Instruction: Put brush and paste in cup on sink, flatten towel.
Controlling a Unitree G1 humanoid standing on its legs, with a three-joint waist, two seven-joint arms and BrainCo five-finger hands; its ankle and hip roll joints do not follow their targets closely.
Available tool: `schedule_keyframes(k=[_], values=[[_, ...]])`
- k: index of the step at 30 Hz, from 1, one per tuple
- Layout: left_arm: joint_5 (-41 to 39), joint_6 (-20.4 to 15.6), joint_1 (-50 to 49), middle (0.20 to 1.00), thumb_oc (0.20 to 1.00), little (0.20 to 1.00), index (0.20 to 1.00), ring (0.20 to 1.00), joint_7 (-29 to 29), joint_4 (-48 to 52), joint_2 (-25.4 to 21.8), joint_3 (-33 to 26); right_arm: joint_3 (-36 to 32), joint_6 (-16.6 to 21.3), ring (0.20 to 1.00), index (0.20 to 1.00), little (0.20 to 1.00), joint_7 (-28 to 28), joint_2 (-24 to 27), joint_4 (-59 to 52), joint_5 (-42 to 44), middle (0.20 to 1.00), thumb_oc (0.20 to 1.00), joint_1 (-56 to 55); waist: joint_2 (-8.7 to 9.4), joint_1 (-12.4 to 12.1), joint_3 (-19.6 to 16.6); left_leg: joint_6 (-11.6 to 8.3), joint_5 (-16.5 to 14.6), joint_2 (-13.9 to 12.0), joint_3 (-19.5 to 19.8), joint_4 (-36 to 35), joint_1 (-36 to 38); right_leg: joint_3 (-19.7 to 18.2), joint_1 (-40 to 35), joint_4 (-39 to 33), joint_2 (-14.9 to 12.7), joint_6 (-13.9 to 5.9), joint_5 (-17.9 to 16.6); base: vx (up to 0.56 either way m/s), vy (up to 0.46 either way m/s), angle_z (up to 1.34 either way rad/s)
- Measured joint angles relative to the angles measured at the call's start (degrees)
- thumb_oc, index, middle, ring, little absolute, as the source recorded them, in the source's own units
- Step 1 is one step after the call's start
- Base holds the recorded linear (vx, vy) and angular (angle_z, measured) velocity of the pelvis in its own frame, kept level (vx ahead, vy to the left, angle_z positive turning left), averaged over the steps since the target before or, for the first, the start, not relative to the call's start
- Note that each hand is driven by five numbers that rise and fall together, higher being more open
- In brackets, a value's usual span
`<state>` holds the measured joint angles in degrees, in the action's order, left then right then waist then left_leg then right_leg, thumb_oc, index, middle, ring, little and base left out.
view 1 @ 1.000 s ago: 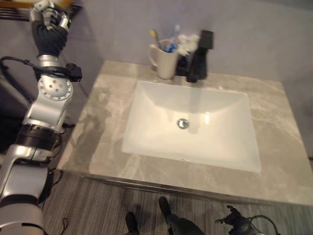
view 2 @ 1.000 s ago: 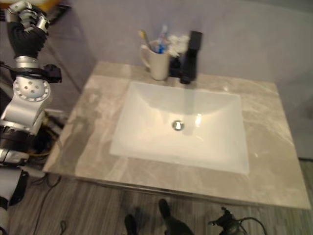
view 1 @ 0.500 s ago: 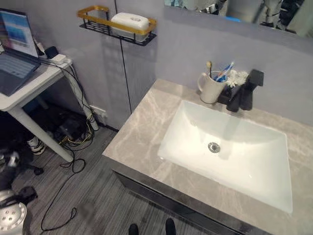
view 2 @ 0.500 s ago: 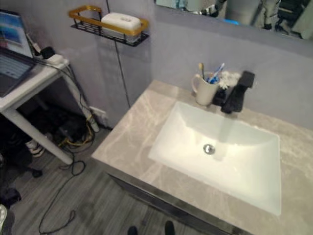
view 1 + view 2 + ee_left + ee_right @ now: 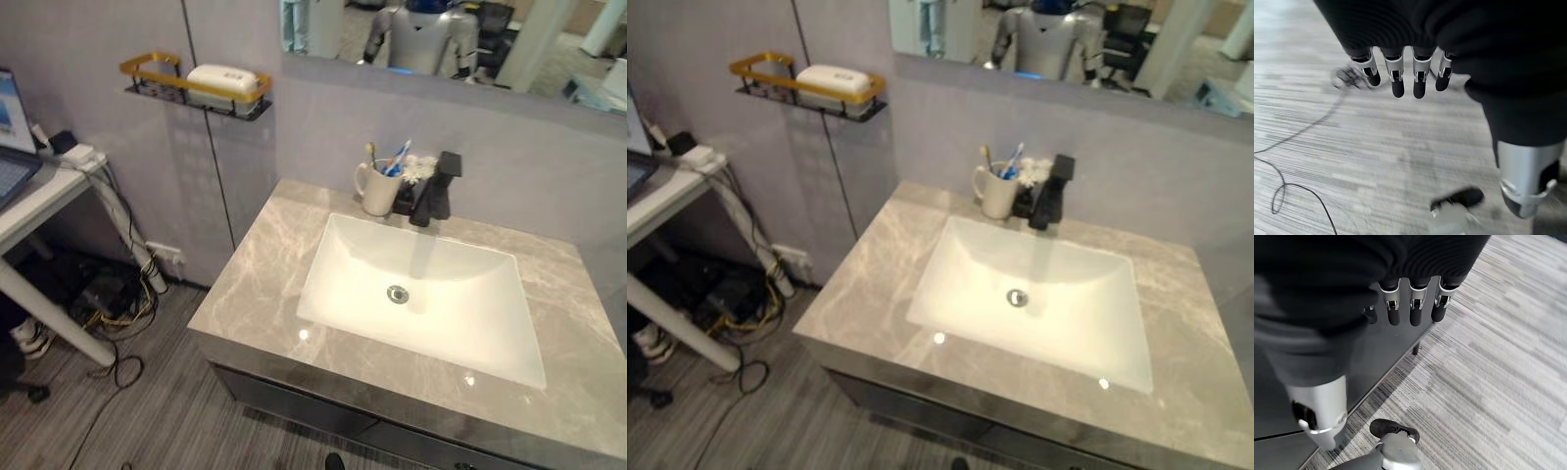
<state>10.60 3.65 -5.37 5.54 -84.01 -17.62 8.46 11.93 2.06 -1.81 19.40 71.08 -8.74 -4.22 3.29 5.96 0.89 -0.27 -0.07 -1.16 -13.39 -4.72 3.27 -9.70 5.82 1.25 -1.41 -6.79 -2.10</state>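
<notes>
Raised a second ago beside the counter, the left arm is now lowered and the head view is pulled back and swung left.

The left hand (image 5: pixel 1400 73) and right hand (image 5: pixel 1410 303) are hung over the floor with fingers relaxed and straight, nothing held, so both are judged idle. The cup (image 5: pixel 377 189) is stood at the back of the sink (image 5: pixel 431 294), just beside the black tap (image 5: pixel 436 191), with the brush (image 5: pixel 370 154) and the blue paste (image 5: pixel 397 157) upright inside it, kept clear of the basin. A white box (image 5: pixel 227 78) is seen on the gold-edged shelf (image 5: pixel 157 69) on the wall; flattening the towel is judged the remaining step.
</notes>
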Motion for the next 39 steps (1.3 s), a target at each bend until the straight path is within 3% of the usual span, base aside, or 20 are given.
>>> schedule_keyframes(k=[5, 7, 9, 11, 12, 14, 15, 18, 21, 23, 24, 25, 26, 29, 30, 31, 34, 36, 38, 39], values=[[10.2, -2.8, 2.1, 1.0, 1.0, 1.0, 1.0, 1.0, -1.5, 12.0, -0.8, 14.2, 2.2, -0.6, 1.0, 1.0, 1.0, 0.7, 2.9, 0.7, -1.6, 1.0, 1.0, -0.2, -0.28, 4.5, 2.7, 2.75, -0.3, 2.9, -2.4, 1.7, -4.6, -3.6, 5.1, 2.2, -2.3, -1.48, -2.0, -0.22, 0.231, -0.34], [13.1, -3.9, 3.4, 1.0, 1.0, 1.0, 1.0, 1.0, -3.5, 17.8, -2.1, 22.1, 4.3, -1.2, 1.0, 1.0, 1.0, 1.4, 3.9, 4.8, -4.6, 1.0, 1.0, -1.4, -3.47, 4.2, 5.1, 5.52, 0.5, 2.8, -6.5, 0.4, -4.5, 4.8, 7.2, 5.0, -4.4, -0.95, 1.2, -0.17, 0.207, -0.79], [13.1, -4.6, 1.7, 1.0, 1.0, 1.0, 1.0, 1.0, -4.7, 21.0, -3.8, 22.2, 8.3, -1.8, 1.0, 1.0, 1.0, 2.2, 3.7, 6.8, -7.9, 1.0, 1.0, -0.8, -6.62, 2.2, 6.0, 6.04, 0.3, -0.7, -12.1, 1.0, -4.0, 19.6, 11.4, 26.8, -4.3, 0.96, 7.7, -0.09, 0.043, -1.45], [13.0, -3.6, 1.8, 1.0, 1.0, 1.0, 1.0, 1.0, -4.7, 16.1, -2.6, 18.6, 6.3, -1.9, 1.0, 1.0, 1.0, 1.9, 3.1, 5.2, -7.6, 1.0, 1.0, 1.4, -6.27, 2.4, 4.7, 5.82, 0.5, -1.4, -17.2, 0.9, -4.8, 21.2, 6.2, 33.9, -2.3, -0.91, 12.2, -0.14, -0.154, -1.27], [13.0, -3.5, 2.3, 1.0, 1.0, 1.0, 1.0, 1.0, -4.4, 13.4, -2.2, 17.6, 5.6, -2.2, 1.0, 1.0, 1.0, 1.7, 2.2, 5.3, -7.2, 1.0, 1.0, 3.7, -5.62, 1.8, 3.6, 4.97, 1.1, -1.7, -19.6, 0.6, -4.8, 23.6, 4.3, 33.6, -2.9, 0.84, 13.7, -0.12, -0.226, -1.66], [12.9, -3.6, 3.3, 1.0, 1.0, 1.0, 1.0, 1.0, -4.3, 13.1, -2.5, 16.3, 5.8, -1.7, 1.0, 1.0, 1.0, 0.7, 0.7, 2.9, -5.5, 1.0, 1.0, 6.7, -3.12, -2.4, 2.3, 3.78, -0.3, -3.1, -24.3, 3.5, -6.6, 28.8, -2.4, 18.1, -4.4, 0.81, 15.4, -0.05, -0.173, -2.04], [12.9, -3.4, 3.7, 1.0, 1.0, 1.0, 1.0, 1.0, -3.9, 12.6, -3.1, 15.1, 6.0, -1.6, 1.0, 1.0, 1.0, 0.1, -1.4, 2.8, -5.0, 1.0, 1.0, 9.1, -0.02, -4.7, 1.6, 3.46, -0.6, -3.7, -27.9, 6.2, -7.6, 30.4, -6.4, 5.7, -3.9, 2.85, 13.5, 0.04, -0.224, -1.46], [13.0, -3.9, 5.4, 1.0, 1.0, 1.0, 1.0, 1.0, -2.7, 12.1, -1.4, 14.3, 5.9, -1.0, 1.0, 1.0, 1.0, -0.9, -0.7, 2.0, -3.3, 1.0, 1.0, 7.9, -0.4, -4.0, 1.0, 1.68, 1.2, -6.3, -19.0, 11.6, -8.9, 28.1, -9.5, 1.5, -1.1, 4.69, 11.1, 0.01, -0.223, -0.52], [13.0, -3.9, 5.7, 1.0, 1.0, 1.0, 1.0, 1.0, -2.0, 11.4, -1.8, 14.2, 6.2, -1.0, 1.0, 1.0, 1.0, -1.9, 0.4, 1.9, -3.3, 1.0, 1.0, 7.8, -0.52, -4.5, 1.1, 1.69, -1.1, -8.3, -17.3, 18.7, -12.1, 25.2, -9.3, 1.9, -0.6, 5.26, 10.5, -0.02, -0.263, -0.53], [13.0, -4.0, 6.2, 1.0, 1.0, 1.0, 1.0, 1.0, -1.7, 12.5, -3.5, 12.9, 6.2, -0.8, 1.0, 1.0, 1.0, -2.2, 0.2, 1.8, -3.6, 1.0, 1.0, 8.8, -0.63, -4.6, 3.6, -3.3, 2.9, -13.3, -5.3, 33.9, -17.1, 22.4, -5.2, 6.9, 1.0, 9.36, 11.5, -0.04, 0.109, -1.46], [12.9, -3.3, 5.1, 1.0, 1.0, 1.0, 1.0, 1.0, -0.7, 12.2, -3.5, 16.2, 10.0, -0.4, 1.0, 1.0, 1.0, -3.2, 0.4, 2.1, -3.4, 1.0, 1.0, 12.0, 0.86, -7.0, 5.2, -3.68, 3.0, -7.9, 12.4, 43.2, -21.0, 14.0, -4.1, 8.3, 3.2, 10.06, 9.4, 0.17, 0.172, -2.72], [13.0, -3.5, 4.4, 1.0, 1.0, 1.0, 1.0, 1.0, -0.6, 12.1, -3.5, 16.9, 10.5, -0.4, 1.0, 1.0, 1.0, -3.6, 0.6, 1.3, -3.4, 1.0, 1.0, 12.2, 1.33, -8.6, 4.8, -5.95, -0.4, -4.4, 19.0, 40.3, -21.1, 11.1, -3.8, 7.6, 2.4, 10.21, 8.7, 0.23, 0.186, -3.13], [12.9, -3.6, 5.1, 1.0, 1.0, 1.0, 1.0, 1.0, 0.2, 12.4, -1.5, 17.0, 10.5, 0.1, 1.0, 1.0, 1.0, -4.6, 1.4, 0.1, -3.3, 1.0, 1.0, 13.2, 0.9, -8.4, 4.4, -6.14, -2.9, -1.3, 24.1, 33.2, -21.8, 4.9, -3.7, 4.3, 3.8, 8.64, 6.7, 0.14, 0.112, -2.34], [12.9, -4.7, 8.9, 1.0, 1.0, 1.0, 1.0, 1.0, 1.1, 13.3, 0.8, 17.7, 12.0, -0.1, 1.0, 1.0, 1.0, -5.5, 3.0, -0.4, -3.3, 1.0, 1.0, 13.3, -2.35, -7.6, 4.1, -6.66, -1.8, 1.1, 28.9, 20.7, -23.6, 2.2, -3.3, 0.8, 6.4, 9.57, 4.4, 0.25, 0.195, -1.77], [12.8, -4.9, 10.3, 1.0, 1.0, 1.0, 1.0, 1.0, 1.6, 13.5, 0.9, 18.2, 12.4, -0.7, 1.0, 1.0, 1.0, -5.3, 3.0, 0.5, -3.3, 1.0, 1.0, 13.0, -2.82, -8.4, 3.6, -7.02, -1.0, 4.0, 35.2, 15.5, -22.2, 0.4, -3.7, -0.1, 6.6, 9.76, 1.8, 0.23, 0.402, -2.02], [12.9, -5.0, 11.2, 1.0, 1.0, 1.0, 1.0, 1.0, 2.7, 15.3, 0.6, 17.9, 12.7, -0.5, 1.0, 1.0, 1.0, -5.6, 4.2, -0.1, -3.4, 1.0, 1.0, 11.5, -3.91, -8.6, 2.9, -4.84, 1.6, 5.2, 33.1, 13.2, -21.4, -2.6, -4.6, -2.2, 7.4, 9.6, 0.3, 0.23, 0.403, -1.99], [12.2, -5.7, 12.9, 1.0, 1.0, 1.0, 1.0, 1.0, 3.1, 14.1, 1.4, 18.8, 10.5, -0.7, 1.0, 1.0, 1.0, -5.5, 4.3, 0.9, -3.3, 1.0, 1.0, 8.2, -4.4, -7.1, 1.9, -1.91, 1.3, 6.6, 28.3, 16.3, -20.5, -4.2, -6.7, -4.0, 6.5, 8.85, 0.8, 0.1, 0.307, -0.75], [12.2, -6.4, 10.6, 1.0, 1.0, 1.0, 1.0, 1.0, 2.8, 15.7, 2.3, 20.0, 8.3, -0.7, 1.0, 1.0, 1.0, -5.5, 3.7, 1.9, -3.2, 1.0, 1.0, 7.0, -5.96, -6.4, 0.6, 2.73, 7.0, 3.8, 24.1, 1.2, -10.6, -10.6, -3.5, 1.5, 7.7, 4.48, 3.4, -0.02, 0.135, -1.6], [12.2, -6.9, 10.8, 1.0, 1.0, 1.0, 1.0, 1.0, 2.6, 15.8, 2.6, 20.0, 8.9, -0.6, 1.0, 1.0, 1.0, -5.5, 3.3, 1.0, -3.1, 1.0, 1.0, 7.0, -5.53, -5.3, 1.3, 2.92, 8.2, 3.8, 21.7, -0.5, -9.7, -9.0, -1.6, 3.5, 7.2, 3.33, 4.5, -0.06, 0.089, -1.16], [11.9, -7.0, 10.8, 1.0, 1.0, 1.0, 1.0, 1.0, 2.7, 16.3, 2.9, 19.0, 8.7, -0.9, 1.0, 1.0, 1.0, -5.4, 2.2, 1.1, -3.2, 1.0, 1.0, 7.7, -4.96, -7.3, 1.9, 3.23, 8.3, 2.7, 16.6, -0.6, -9.5, 1.1, 2.2, 6.0, 5.0, 3.72, 5.4, -0.07, 0.086, -1.86]])
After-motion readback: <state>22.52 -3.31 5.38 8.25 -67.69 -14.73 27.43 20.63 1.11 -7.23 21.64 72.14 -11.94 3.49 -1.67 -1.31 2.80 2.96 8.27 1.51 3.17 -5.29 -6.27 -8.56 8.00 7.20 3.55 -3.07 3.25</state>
